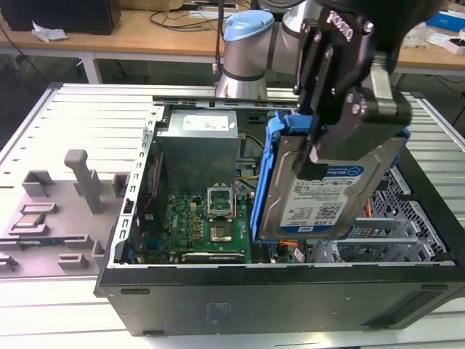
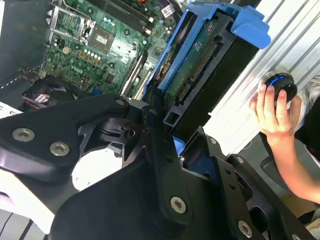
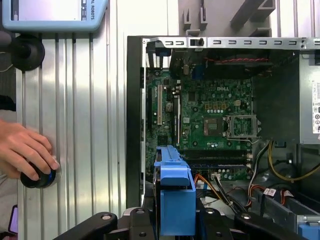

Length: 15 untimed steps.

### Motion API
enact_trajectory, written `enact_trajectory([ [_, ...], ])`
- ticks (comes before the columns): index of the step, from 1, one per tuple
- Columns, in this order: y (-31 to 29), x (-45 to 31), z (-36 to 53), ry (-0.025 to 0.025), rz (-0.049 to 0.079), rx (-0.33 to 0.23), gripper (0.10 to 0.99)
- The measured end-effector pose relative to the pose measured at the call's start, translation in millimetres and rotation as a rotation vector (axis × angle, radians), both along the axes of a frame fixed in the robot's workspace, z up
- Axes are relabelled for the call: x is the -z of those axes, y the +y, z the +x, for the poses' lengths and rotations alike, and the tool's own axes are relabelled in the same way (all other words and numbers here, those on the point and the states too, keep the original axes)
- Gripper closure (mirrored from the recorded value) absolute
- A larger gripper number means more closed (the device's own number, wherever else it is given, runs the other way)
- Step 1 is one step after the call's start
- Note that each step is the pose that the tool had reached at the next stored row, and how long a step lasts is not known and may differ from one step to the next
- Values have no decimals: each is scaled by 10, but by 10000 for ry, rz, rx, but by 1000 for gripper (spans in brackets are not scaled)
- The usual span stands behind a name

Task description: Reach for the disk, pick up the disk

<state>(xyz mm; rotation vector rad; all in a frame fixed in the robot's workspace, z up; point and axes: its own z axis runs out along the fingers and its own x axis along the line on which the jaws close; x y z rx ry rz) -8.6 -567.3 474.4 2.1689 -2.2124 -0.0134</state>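
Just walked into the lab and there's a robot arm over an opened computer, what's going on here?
The arm's gripper is shut on the disk, a silver hard drive in a blue bracket, and holds it tilted above the open computer case. The motherboard lies exposed inside. In both wrist views a person's hand rests on a round black knob on the slatted metal table beside the case.

My gripper [image 1: 320, 156] is matte black with silver screw heads; my arm joint [image 1: 248, 26] carries a light-blue cap.
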Motion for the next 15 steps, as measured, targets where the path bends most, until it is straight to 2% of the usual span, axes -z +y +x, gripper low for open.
enact_trajectory([
  [6, 0, 0, 176, 3, 0, 0, 725],
  [9, 0, 0, 332, 6, 0, 0, 725],
  [15, 0, 0, 487, 10, 1, -1, 725],
])
